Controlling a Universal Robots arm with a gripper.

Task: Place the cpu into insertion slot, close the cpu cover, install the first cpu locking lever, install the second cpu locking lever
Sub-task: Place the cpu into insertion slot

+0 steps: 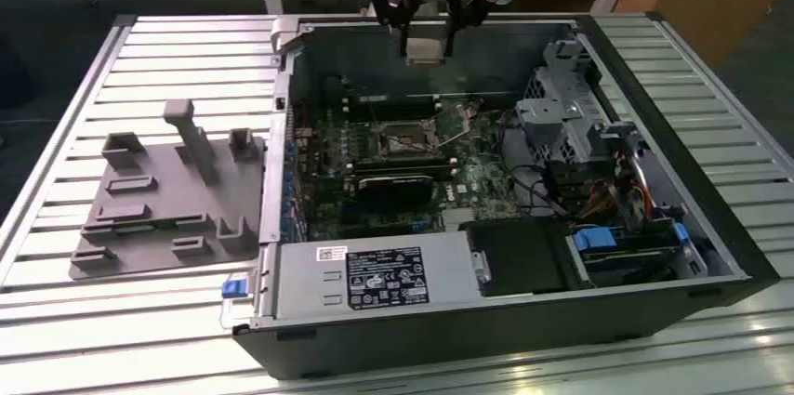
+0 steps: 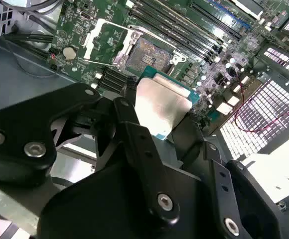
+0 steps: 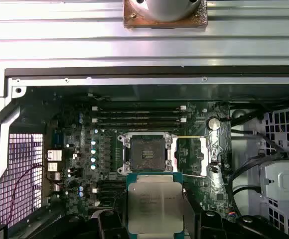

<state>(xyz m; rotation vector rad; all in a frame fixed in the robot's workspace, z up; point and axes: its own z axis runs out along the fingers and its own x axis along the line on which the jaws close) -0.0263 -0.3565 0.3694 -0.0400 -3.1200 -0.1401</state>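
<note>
My gripper (image 1: 425, 42) hangs over the far side of the open computer case, shut on the cpu (image 1: 425, 49), a pale silver square chip. In both wrist views the black fingers (image 3: 109, 221) clamp the cpu (image 3: 154, 201) (image 2: 162, 104) by its edges. The insertion slot (image 3: 147, 152) (image 2: 147, 52) (image 1: 400, 141) lies bare on the green board below, its dark centre showing inside a metal frame. The cpu cover (image 3: 212, 149) (image 2: 102, 42) is swung open beside the slot. Two thin locking levers (image 3: 190, 137) stand away from the socket, unlatched.
Memory slots (image 3: 137, 117) run along both sides of the socket. A drive cage (image 1: 564, 107) and cables crowd the exterior view's right. A grey fixture (image 1: 162, 195) stands on the slatted table outside the case.
</note>
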